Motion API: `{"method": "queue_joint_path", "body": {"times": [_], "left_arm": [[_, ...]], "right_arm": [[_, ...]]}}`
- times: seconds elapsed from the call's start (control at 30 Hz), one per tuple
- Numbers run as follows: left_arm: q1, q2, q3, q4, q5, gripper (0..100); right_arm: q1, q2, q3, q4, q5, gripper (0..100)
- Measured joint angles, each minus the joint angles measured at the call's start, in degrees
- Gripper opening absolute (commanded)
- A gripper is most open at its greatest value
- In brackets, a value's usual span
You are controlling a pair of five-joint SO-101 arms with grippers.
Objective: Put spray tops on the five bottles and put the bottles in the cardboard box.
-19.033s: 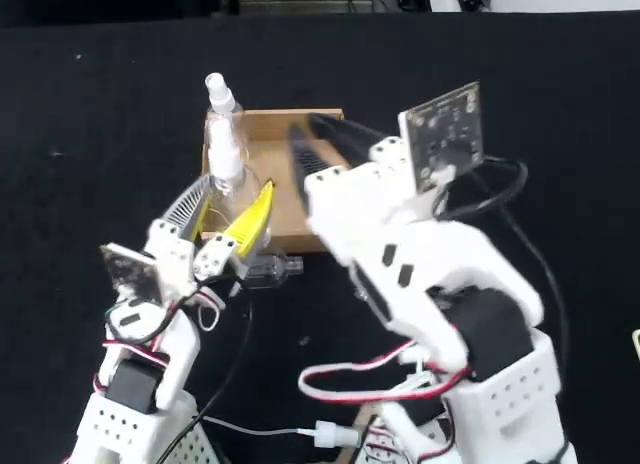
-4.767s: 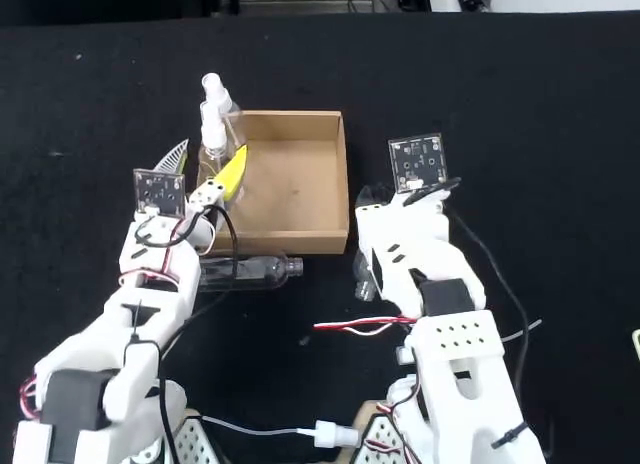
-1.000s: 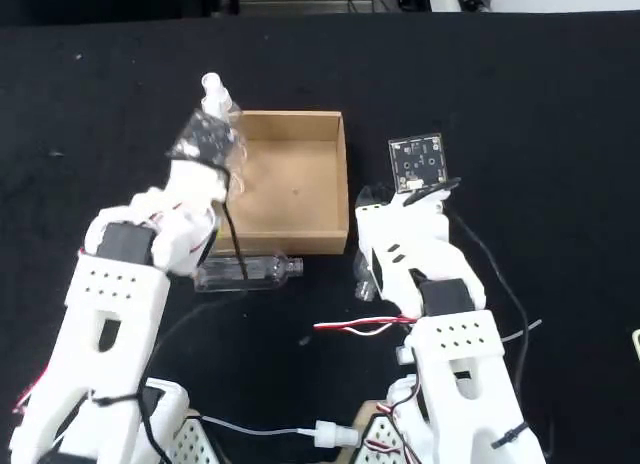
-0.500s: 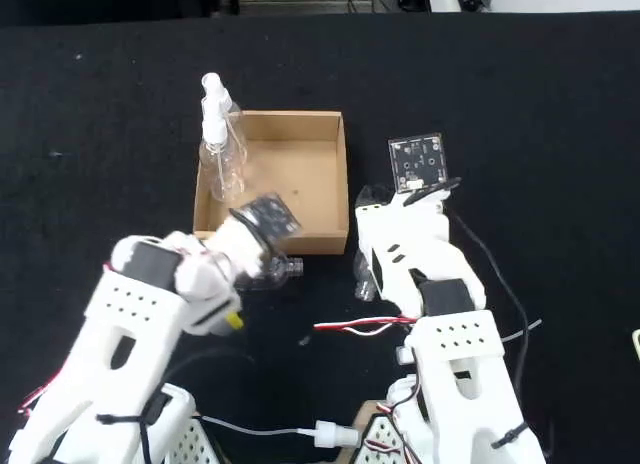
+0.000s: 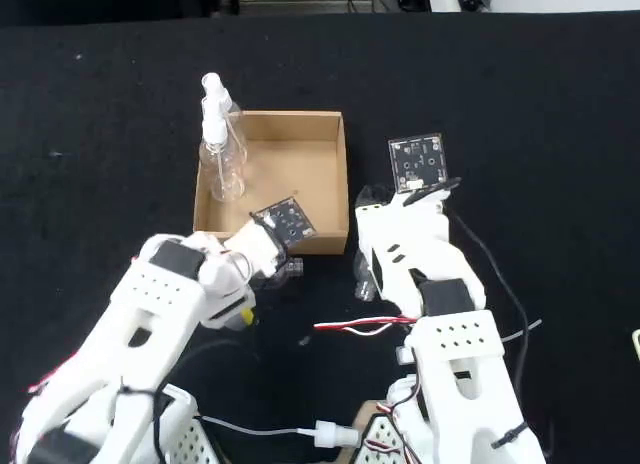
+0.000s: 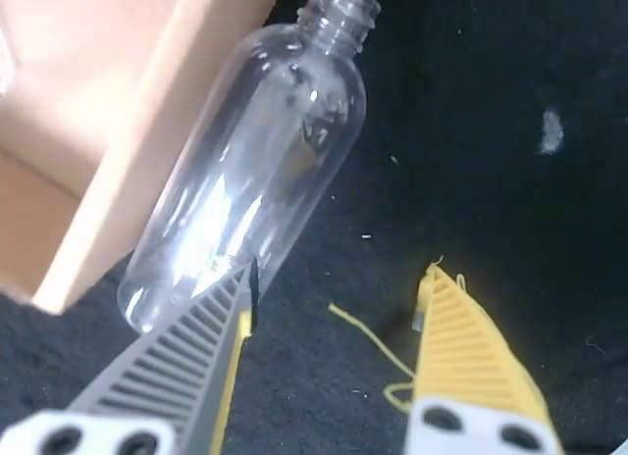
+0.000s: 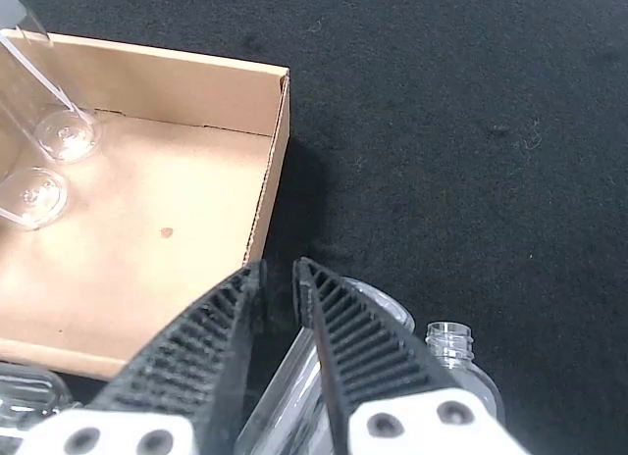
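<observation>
Since the left end effector (image 6: 339, 278) hangs released, jaws spread wide, everything depends on where the uncapped bottle (image 6: 250, 161) lies against that gap. It is not centred: the grey finger (image 6: 186, 377) overlaps the bottle's base end, while the yellow finger (image 6: 471, 367) stands over bare desk (image 6: 510, 102), so the body lies off to the grey side. The bottle rests on its side, its long axis running along the near wall of the cardboard box (image 5: 345, 184), neck toward the right arm. A grasp would likely need a shift toward the box. The left arm is plainly nearer — the right end effector (image 7: 277, 271) sits beside the box's right wall.
</observation>
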Motion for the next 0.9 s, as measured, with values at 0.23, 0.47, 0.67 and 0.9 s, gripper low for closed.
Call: {"method": "queue_joint_path", "body": {"times": [0.23,0.47,0.67,0.9], "left_arm": [[0.18,7.65,-4.31,-0.18,0.00,25],[0.18,4.57,-4.31,-0.18,-0.70,24],[-0.26,4.04,-4.31,-0.18,-0.70,25],[-0.18,8.79,-7.38,-0.18,-1.58,29]], "right_arm": [[0.00,0.00,0.00,0.00,0.00,3.9],[0.00,0.00,0.00,0.00,0.00,3.9],[0.00,0.00,0.00,-0.53,0.00,3.9],[0.00,0.00,1.05,-1.32,0.00,3.9]]}}
